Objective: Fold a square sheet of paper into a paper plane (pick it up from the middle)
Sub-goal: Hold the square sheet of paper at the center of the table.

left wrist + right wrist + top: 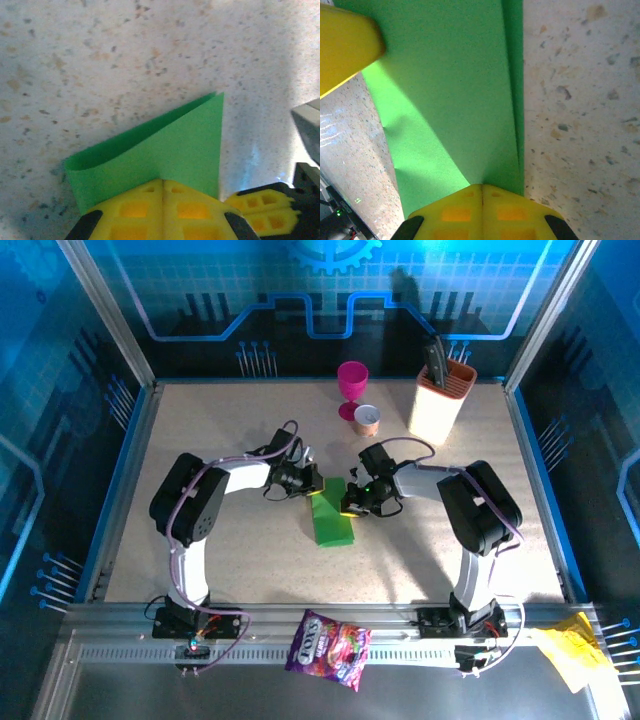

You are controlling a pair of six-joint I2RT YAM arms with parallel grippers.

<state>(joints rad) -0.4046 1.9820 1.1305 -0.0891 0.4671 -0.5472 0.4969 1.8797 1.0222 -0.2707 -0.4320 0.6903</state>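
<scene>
The square sheet of paper [334, 516] lies mid-table as a bright green folded strip. My left gripper [314, 486] is at its far left corner, and in the left wrist view its shut yellow fingertips [150, 192] pinch a triangular flap of the sheet [170, 150] that bulges open on the left. My right gripper [352, 503] is at the strip's right edge. Its shut fingertips [495, 197] press down on the sheet [450, 100], beside the doubled edge [519, 100]. Each wrist view catches the other gripper's yellow finger [260, 205] [345, 45].
A pink goblet [351, 385] and a small cup [367, 420] stand at the back, with a beige knife block [441, 398] to their right. A purple snack bag [328, 648] and crumpled yellow paper [567, 645] lie on the near rail. Blue walls enclose the table.
</scene>
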